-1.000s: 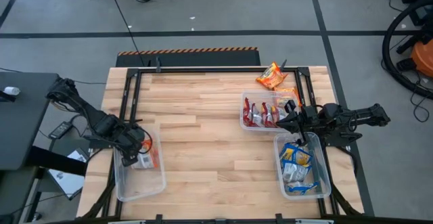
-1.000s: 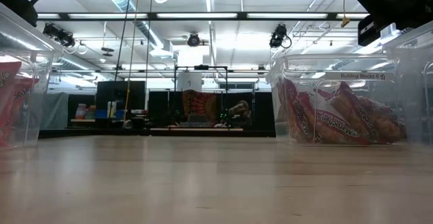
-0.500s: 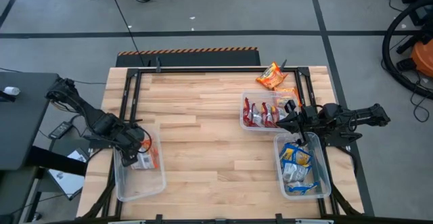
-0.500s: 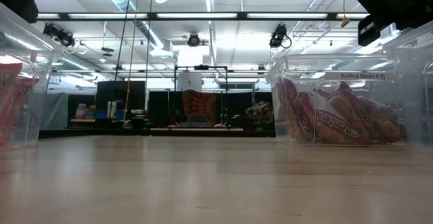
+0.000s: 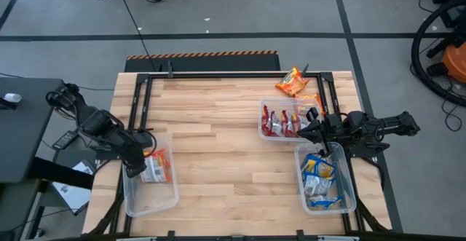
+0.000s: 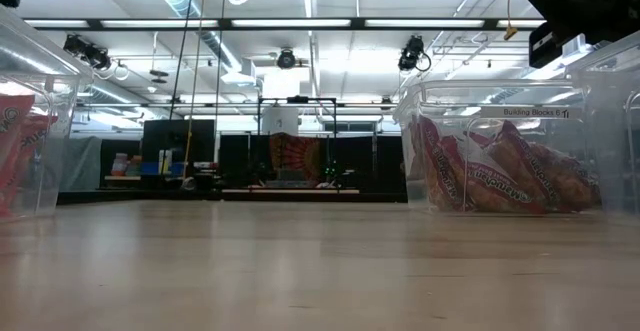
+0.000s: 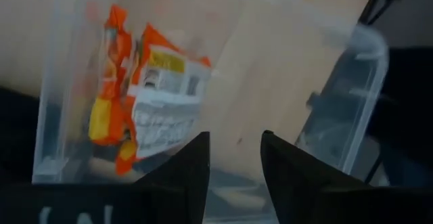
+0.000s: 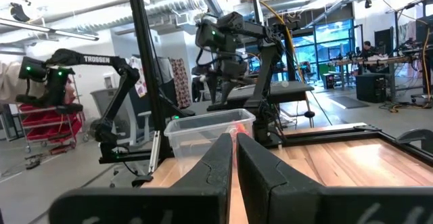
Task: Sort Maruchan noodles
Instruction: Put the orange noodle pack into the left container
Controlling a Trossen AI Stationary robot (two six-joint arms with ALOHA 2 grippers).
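Observation:
Orange Maruchan noodles packets (image 7: 152, 95) lie flat on the floor of a clear bin (image 5: 149, 197) at the table's left edge. My left gripper (image 7: 233, 160) hangs open above that bin (image 5: 135, 171), pointing steeply down, with nothing between its fingers. Red packets (image 5: 282, 122) fill a bin at the right, and blue-and-yellow ones (image 5: 320, 177) fill the bin nearer the front. Two orange packets lie at the far right. My right gripper (image 5: 303, 129) is shut and hovers level between the two right bins.
A black frame (image 5: 218, 73) runs along the table's far edge and down both sides. The bare wooden middle of the table (image 5: 218, 146) lies between the left bin and the right bins. In the low view the red-packet bin (image 6: 500, 161) stands at the right.
My left gripper has risen out of the left bin and drawn back a little toward the table's left edge. The orange packets stay lying in the bin and now show more fully from above.

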